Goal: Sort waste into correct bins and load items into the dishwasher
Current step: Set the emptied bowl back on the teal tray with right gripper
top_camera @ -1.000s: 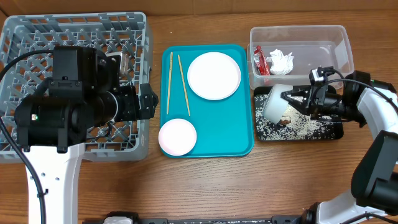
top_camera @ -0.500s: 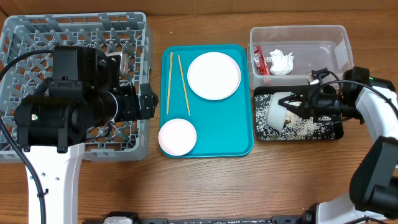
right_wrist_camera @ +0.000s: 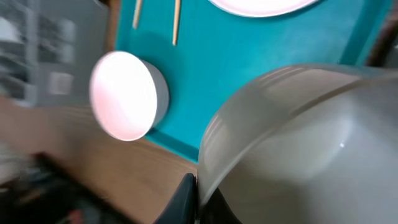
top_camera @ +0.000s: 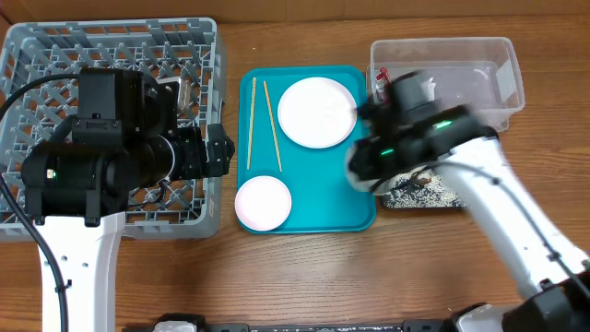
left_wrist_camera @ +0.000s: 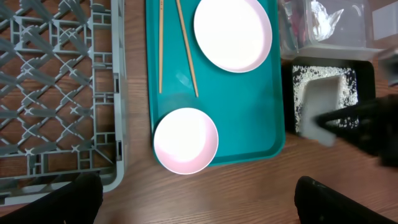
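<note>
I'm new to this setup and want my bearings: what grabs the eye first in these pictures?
The teal tray in the middle stands out, holding a white plate top right, a smaller pink dish bottom left and two chopsticks along its left side. Over the tray's right edge the blurred right arm carries a pale bowl, which fills the right wrist view. A big grey rack sits at left.

— How do the views sit around the teal tray?
— Overhead: straight down, far. Left wrist: downward, nearer. Right wrist: tilted, very close, blurred. All three share it.
</note>
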`<state>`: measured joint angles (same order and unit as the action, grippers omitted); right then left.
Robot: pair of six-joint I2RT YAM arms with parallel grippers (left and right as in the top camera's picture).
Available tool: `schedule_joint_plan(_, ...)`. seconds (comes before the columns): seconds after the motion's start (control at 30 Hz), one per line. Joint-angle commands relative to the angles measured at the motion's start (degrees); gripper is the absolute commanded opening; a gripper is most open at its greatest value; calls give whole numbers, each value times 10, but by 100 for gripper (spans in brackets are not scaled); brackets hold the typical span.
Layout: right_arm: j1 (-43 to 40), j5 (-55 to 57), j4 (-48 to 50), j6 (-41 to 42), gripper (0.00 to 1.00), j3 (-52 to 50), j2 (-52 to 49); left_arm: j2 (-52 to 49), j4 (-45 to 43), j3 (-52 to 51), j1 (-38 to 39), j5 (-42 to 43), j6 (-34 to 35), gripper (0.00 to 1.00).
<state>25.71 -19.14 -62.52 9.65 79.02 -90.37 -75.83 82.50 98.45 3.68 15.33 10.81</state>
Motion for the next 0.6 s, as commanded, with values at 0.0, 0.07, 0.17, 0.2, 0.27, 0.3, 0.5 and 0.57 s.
schedule_joint_plan(0.0, 98, 211, 22, 71, 4, 4, -7, 1, -2, 3, 2, -5, 8, 100)
schedule_joint_plan(0.07, 146, 271, 39, 74, 4, 4, -13, 1, -2, 3, 2, -5, 8, 100)
schedule_joint_plan(0.17, 189, 301, 63, 88, 4, 4, -32, 1, -2, 3, 2, -5, 8, 100)
schedule_joint_plan(0.2, 197, 300, 68, 88, 4, 4, -39, 1, -2, 3, 2, -5, 8, 100)
schedule_joint_plan(0.27, 205, 301, 73, 88, 4, 4, -59, 1, -2, 3, 2, -5, 8, 100)
schedule_joint_plan(0.3, 206, 301, 74, 88, 4, 4, -70, 1, -2, 3, 2, -5, 8, 100)
schedule_joint_plan(0.5, 198, 290, 70, 75, 4, 4, -126, 1, -2, 3, 2, -5, 8, 100)
schedule_joint_plan(0.57, 198, 270, 73, 57, 7, 4, -131, 1, -2, 3, 2, -5, 8, 100)
